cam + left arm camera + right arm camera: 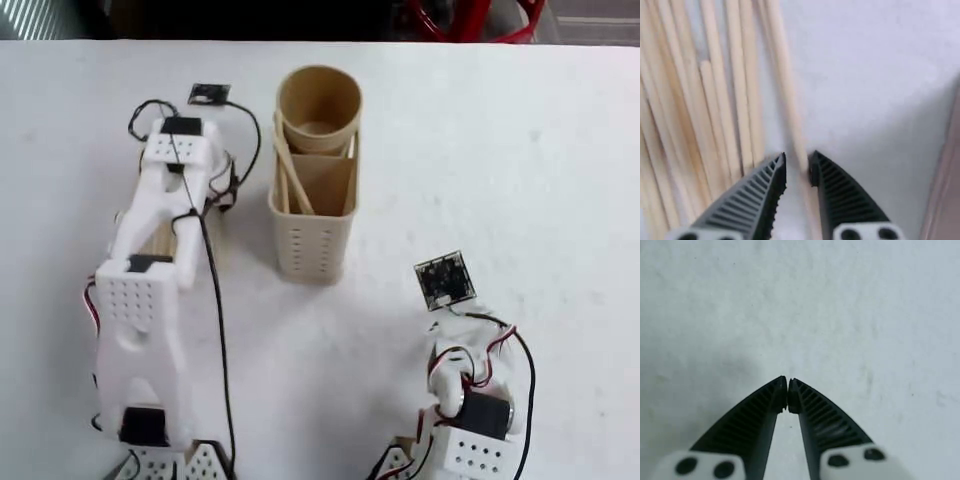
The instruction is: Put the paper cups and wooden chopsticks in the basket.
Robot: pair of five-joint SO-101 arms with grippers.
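My left hand point(798, 162) straddles one stick point(785, 75) at the edge of the loose wooden chopsticks point(715, 110) on the table point(870, 75). Its jaws are nearly closed but not clearly pinching. The stick looks light, stiff and smooth and will likely roll, so I'd grip mid-length. My right hand point(787, 390) is closed and empty. A paper cup point(320, 100) already sits in the basket point(312, 250).
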